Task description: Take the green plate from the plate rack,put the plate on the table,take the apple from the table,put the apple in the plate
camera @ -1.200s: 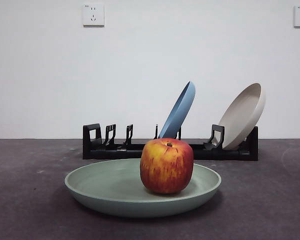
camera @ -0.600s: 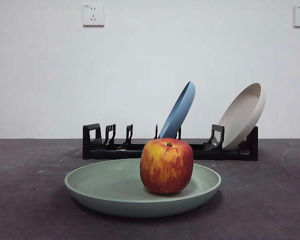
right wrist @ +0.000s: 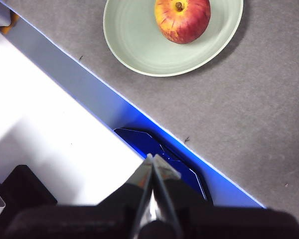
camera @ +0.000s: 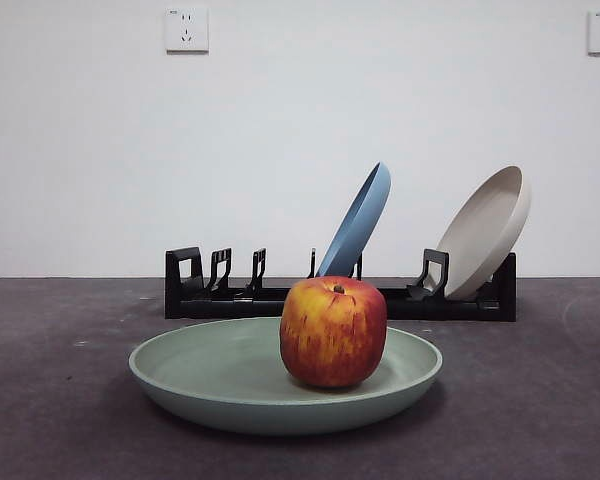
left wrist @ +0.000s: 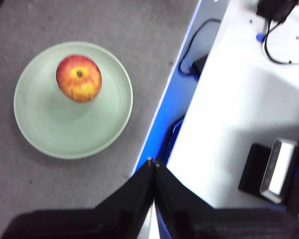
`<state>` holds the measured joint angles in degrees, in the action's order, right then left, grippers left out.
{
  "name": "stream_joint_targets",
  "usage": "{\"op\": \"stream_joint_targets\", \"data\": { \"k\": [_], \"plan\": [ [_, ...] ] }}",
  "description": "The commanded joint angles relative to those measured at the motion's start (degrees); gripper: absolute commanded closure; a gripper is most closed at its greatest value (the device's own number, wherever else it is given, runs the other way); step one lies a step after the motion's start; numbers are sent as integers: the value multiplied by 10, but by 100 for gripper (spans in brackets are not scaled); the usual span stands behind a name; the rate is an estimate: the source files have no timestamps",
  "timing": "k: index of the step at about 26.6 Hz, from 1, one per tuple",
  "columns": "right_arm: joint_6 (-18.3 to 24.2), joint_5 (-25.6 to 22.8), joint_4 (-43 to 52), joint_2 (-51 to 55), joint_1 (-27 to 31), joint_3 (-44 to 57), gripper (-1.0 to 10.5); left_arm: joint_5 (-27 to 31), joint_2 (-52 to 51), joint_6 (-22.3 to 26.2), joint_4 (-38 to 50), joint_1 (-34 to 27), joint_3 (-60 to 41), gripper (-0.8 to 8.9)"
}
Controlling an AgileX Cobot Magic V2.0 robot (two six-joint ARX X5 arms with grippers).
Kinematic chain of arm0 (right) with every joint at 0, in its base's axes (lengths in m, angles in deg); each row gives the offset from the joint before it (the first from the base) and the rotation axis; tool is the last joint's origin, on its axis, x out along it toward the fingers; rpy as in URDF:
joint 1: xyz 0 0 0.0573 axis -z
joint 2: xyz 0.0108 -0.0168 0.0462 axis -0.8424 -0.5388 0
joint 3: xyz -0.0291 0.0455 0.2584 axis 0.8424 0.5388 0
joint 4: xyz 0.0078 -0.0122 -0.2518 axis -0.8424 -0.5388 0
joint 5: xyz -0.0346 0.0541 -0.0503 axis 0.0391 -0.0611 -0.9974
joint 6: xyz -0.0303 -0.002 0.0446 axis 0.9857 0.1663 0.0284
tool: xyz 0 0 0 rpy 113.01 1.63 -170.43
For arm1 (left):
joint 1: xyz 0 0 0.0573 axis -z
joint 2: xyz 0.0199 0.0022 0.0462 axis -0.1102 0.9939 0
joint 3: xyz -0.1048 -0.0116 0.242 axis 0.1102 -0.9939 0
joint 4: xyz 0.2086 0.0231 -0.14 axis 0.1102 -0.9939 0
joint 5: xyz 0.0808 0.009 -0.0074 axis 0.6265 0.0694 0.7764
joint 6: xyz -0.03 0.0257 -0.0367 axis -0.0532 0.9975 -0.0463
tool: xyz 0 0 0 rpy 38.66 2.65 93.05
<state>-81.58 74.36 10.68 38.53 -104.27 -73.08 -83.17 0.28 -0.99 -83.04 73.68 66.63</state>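
Note:
The green plate [camera: 230, 385] lies flat on the dark grey table [camera: 50, 400], in front of the black plate rack [camera: 220, 290]. The red-yellow apple [camera: 333, 332] sits upright in the plate, right of its middle. Both also show in the left wrist view (plate [left wrist: 50, 124], apple [left wrist: 79, 77]) and the right wrist view (plate [right wrist: 134, 45], apple [right wrist: 182, 19]). My left gripper [left wrist: 152, 162] is shut and empty, high above the table's edge, away from the plate. My right gripper [right wrist: 150, 158] is shut and empty, also drawn back over the table's edge.
A blue plate [camera: 358, 220] and a beige plate [camera: 488, 230] lean in the rack's slots. The rack's left slots hold nothing. White surfaces with cables and a dark device [left wrist: 271, 172] lie beyond the table's blue-lit edge [right wrist: 89, 94].

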Motion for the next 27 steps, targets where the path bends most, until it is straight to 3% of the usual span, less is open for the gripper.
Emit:
{"op": "stream_joint_targets", "data": {
  "k": [1, 6, 9, 12, 14, 19, 27],
  "plan": [
    [-3, -1, 3, 1, -1, 0, 946, 2, 1, -2, 13, 0, 0, 817],
    [-3, -1, 3, 1, -1, 0, 946, 2, 1, -2, 27, 0, 0, 817],
    [-3, -1, 3, 1, -1, 0, 946, 32, -2, -4, 57, 0, 0, 817],
    [-3, -1, 3, 1, -1, 0, 946, 50, -13, 35, 121, -23, -1, 817],
    [-3, -1, 3, 1, -1, 0, 946, 46, -25, 75, 199, -58, -1, 817],
    [-3, -1, 3, 1, -1, 0, 946, 42, -57, 90, 390, -176, -1, 817],
    [-3, -1, 3, 1, -1, 0, 946, -63, -133, 90, 500, -389, -30, 817]
  ]
}}
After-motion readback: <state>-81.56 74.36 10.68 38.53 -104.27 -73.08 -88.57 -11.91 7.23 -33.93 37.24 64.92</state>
